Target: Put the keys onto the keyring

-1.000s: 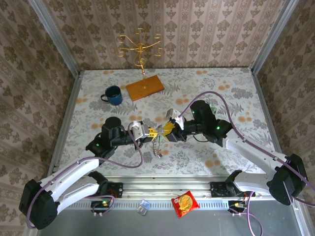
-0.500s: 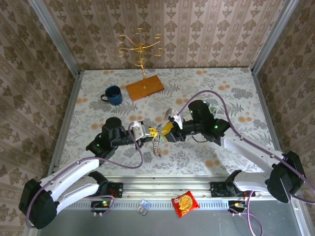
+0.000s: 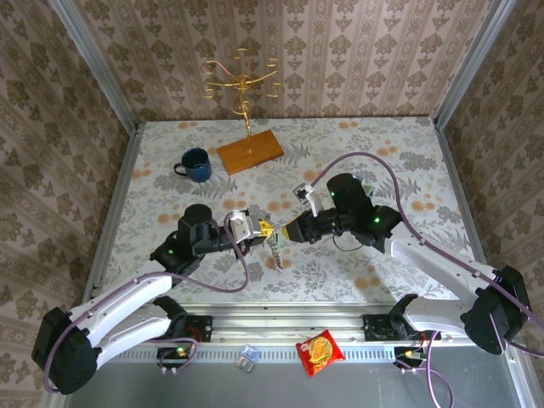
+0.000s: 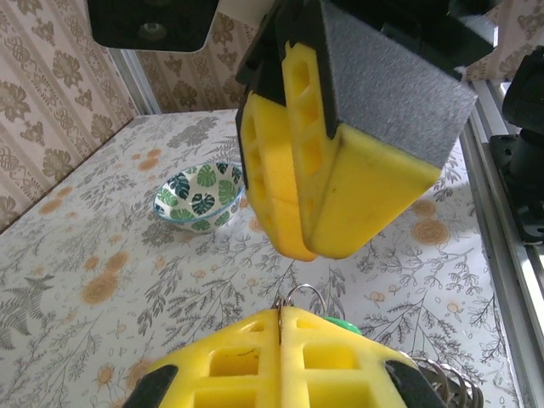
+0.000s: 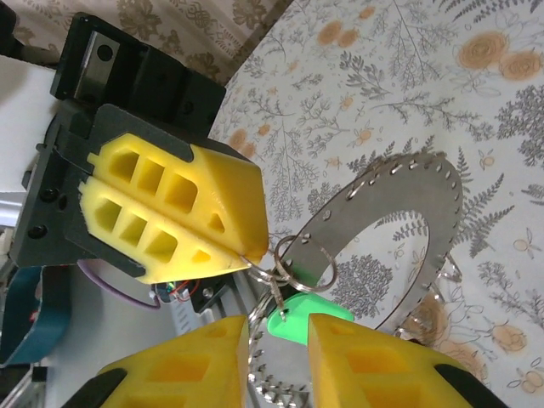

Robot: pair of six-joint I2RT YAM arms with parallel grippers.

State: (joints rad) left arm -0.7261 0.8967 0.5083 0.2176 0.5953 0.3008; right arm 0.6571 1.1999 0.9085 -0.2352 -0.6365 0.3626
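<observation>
- Top external view: we see the left gripper [image 3: 264, 228] and the right gripper [image 3: 287, 230] tip to tip above the middle of the table [image 3: 399, 144], somewhat nearer its near edge.
- The left gripper is clenched on the keyring [image 5: 303, 265] (the thin wire loop pokes out at its fingertips).
- The green key [image 5: 299, 308] hangs just below that loop, in front of a wide flat grey ring [image 5: 348, 212].
- The right gripper's jaws stand slightly apart with the green head just beyond the fingertips; we cannot tell whether they pinch anything.
- A blue mug [image 3: 195, 164] sits well apart, toward the far left corner.
</observation>
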